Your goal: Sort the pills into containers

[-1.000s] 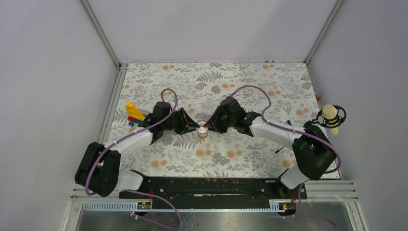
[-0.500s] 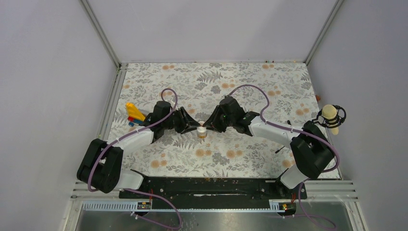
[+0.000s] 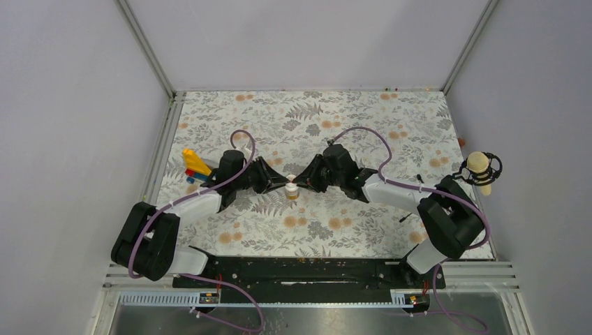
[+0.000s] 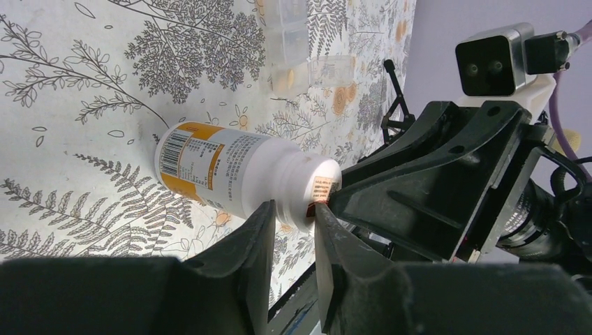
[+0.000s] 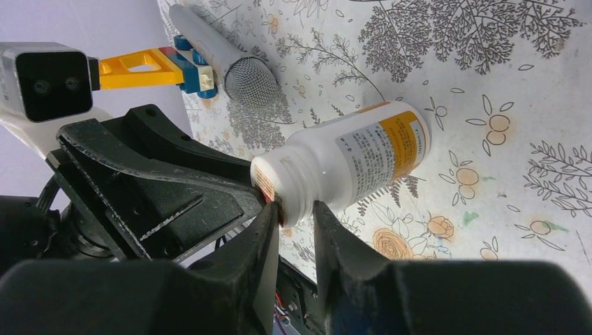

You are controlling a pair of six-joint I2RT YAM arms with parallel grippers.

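Note:
The pill bottle (image 3: 292, 190) stands upright at mid-table, with a white cap and an orange and white label. My left gripper (image 3: 280, 185) reaches it from the left and my right gripper (image 3: 304, 184) from the right, tip to tip. In the left wrist view the left gripper (image 4: 293, 213) has its two fingers pinched on the edge of the cap of the bottle (image 4: 223, 167). In the right wrist view the right gripper (image 5: 293, 209) pinches the opposite edge of the cap of the bottle (image 5: 356, 157). A clear plastic cup (image 4: 334, 70) lies beyond the bottle.
Yellow, red and blue toy blocks (image 3: 194, 167) sit left of the left arm and also show in the right wrist view (image 5: 139, 64). A grey mesh-headed cylinder (image 5: 241, 73) lies beside them. Another clear plastic piece (image 4: 287, 31) lies near the cup. A microphone (image 3: 479, 167) hangs at the right wall.
Both grippers have closed in slightly on the bottle's cap from either side. The bottle has stayed in place.

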